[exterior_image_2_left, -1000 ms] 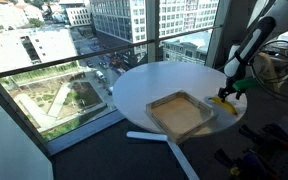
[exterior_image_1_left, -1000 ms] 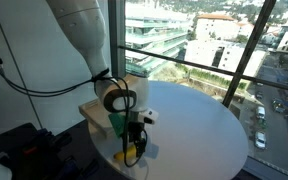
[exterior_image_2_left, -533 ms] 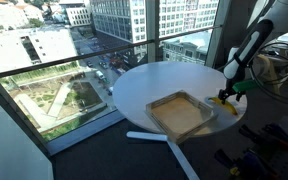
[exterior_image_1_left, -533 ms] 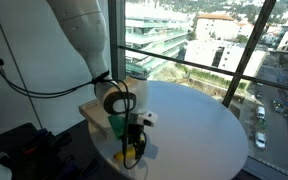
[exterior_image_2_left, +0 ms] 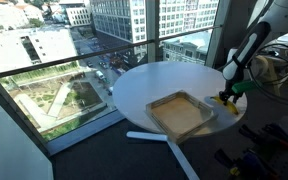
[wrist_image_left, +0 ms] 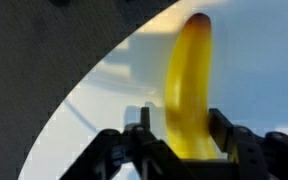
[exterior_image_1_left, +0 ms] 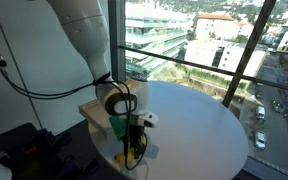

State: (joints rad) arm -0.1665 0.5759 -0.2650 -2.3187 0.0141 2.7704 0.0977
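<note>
Straddling the banana point(wrist_image_left: 189, 90), the gripper point(wrist_image_left: 179, 130) stood with a finger on either side; whether it actually pinched the fruit could not be told. Only the wrist view showed the banana pointing to 12 o'clock on the white table point(exterior_image_2_left: 144, 85). An exterior view placed the wooden tray point(exterior_image_2_left: 181, 112) to the left of the banana.

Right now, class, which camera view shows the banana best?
The wrist view: the banana shows large and close, straddled by the gripper. In both exterior views it is only a small yellow patch under the gripper.
</note>
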